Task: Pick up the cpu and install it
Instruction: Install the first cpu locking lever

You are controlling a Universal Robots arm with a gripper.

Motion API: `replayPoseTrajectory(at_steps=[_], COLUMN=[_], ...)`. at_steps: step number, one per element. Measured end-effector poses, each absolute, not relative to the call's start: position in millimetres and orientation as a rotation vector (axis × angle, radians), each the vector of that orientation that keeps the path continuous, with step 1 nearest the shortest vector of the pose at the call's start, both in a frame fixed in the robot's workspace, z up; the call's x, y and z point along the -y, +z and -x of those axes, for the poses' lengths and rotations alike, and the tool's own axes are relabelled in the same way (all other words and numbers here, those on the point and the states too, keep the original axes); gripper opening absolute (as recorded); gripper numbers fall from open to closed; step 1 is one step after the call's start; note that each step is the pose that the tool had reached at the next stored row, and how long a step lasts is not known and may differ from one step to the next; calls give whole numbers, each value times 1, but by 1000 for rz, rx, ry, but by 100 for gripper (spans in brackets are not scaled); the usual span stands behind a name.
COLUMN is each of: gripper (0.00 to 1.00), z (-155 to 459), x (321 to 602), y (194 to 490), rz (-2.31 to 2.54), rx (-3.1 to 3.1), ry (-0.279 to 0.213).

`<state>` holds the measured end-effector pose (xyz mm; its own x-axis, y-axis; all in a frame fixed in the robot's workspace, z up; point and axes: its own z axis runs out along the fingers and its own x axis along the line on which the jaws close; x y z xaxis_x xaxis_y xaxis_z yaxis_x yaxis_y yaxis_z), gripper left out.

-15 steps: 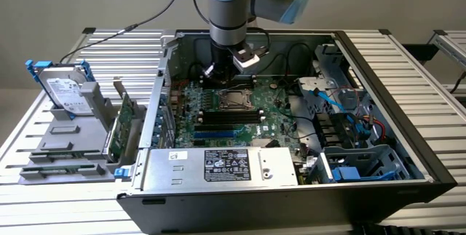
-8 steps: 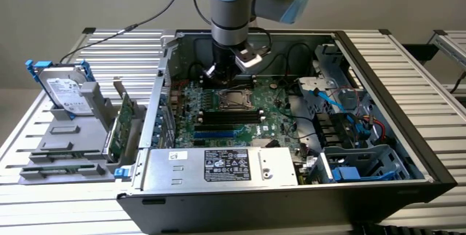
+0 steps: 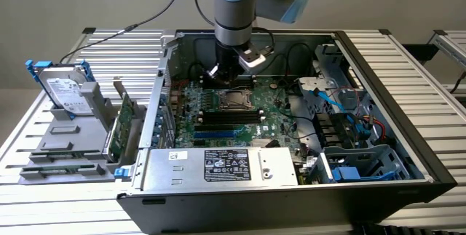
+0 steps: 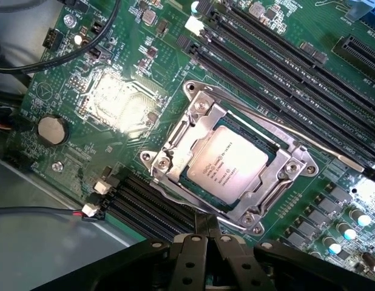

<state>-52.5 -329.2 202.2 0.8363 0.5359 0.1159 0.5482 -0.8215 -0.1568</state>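
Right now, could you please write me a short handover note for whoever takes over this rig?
End effector: shut, holding nothing, poised over the motherboard close to the socket.
CPU: lying flat inside the socket's metal frame, within the open computer case.
Done: the CPU is out of the end effector and seated in the socket.
Left: I cannot tell whether the retention lever is latched.

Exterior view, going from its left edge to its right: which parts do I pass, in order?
From the exterior view's left: hard drive in its blue bracket → green circuit card → cpu sitting in the motherboard socket → blue cable inside the case.
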Motion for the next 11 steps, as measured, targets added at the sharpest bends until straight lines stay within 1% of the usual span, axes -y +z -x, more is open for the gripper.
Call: replayPoseTrajectory(at_steps=[11], gripper=[11], z=[47], x=[330], y=[202], rz=[2823], rx=[872], ry=[-95])
